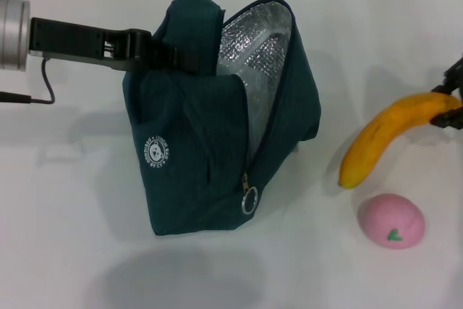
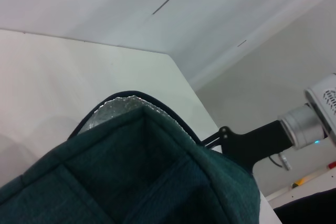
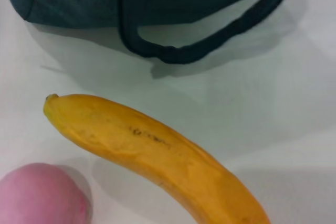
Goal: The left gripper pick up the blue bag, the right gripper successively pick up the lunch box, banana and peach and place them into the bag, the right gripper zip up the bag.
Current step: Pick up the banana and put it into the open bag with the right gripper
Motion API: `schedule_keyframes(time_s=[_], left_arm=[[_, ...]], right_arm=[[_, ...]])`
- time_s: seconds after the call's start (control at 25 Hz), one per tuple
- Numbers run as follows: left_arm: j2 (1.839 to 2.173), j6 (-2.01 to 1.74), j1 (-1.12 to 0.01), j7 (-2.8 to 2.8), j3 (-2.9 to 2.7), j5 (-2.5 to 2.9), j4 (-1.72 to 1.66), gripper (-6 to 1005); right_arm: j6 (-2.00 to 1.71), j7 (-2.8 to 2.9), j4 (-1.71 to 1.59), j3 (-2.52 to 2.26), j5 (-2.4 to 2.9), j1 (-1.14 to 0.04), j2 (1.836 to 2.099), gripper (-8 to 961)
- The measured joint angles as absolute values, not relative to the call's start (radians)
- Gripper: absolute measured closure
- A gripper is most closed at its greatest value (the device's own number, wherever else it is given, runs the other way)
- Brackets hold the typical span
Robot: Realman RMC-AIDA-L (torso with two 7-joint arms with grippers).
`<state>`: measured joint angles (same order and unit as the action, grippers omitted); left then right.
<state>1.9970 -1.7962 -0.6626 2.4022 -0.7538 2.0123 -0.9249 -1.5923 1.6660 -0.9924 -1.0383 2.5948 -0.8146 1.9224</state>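
One curved yellow-orange banana (image 1: 391,136) gripped at its stem end by the right tool (image 1: 450,103), beside pink peach (image 1: 391,220).

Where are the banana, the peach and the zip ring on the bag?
banana (image 1: 387,137), head view, middle of its curved body.
peach (image 1: 391,220), head view, centre of its pink top.
zip ring (image 1: 250,200), head view, on the ring.

Left hand (image 1: 170,56) clamped, arm outstretched level; right hand (image 1: 450,106) closed at the right edge.
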Motion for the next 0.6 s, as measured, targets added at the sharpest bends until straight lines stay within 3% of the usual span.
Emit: schedule_keyframes(time_s=[0.6], left_arm=[[1.995, -1.796, -0.659, 2.405, -0.751, 2.008, -0.925, 941]], right_arm=[[-1.705, 1.703, -1.142, -0.786, 2.633, -0.783, 1.842, 504]])
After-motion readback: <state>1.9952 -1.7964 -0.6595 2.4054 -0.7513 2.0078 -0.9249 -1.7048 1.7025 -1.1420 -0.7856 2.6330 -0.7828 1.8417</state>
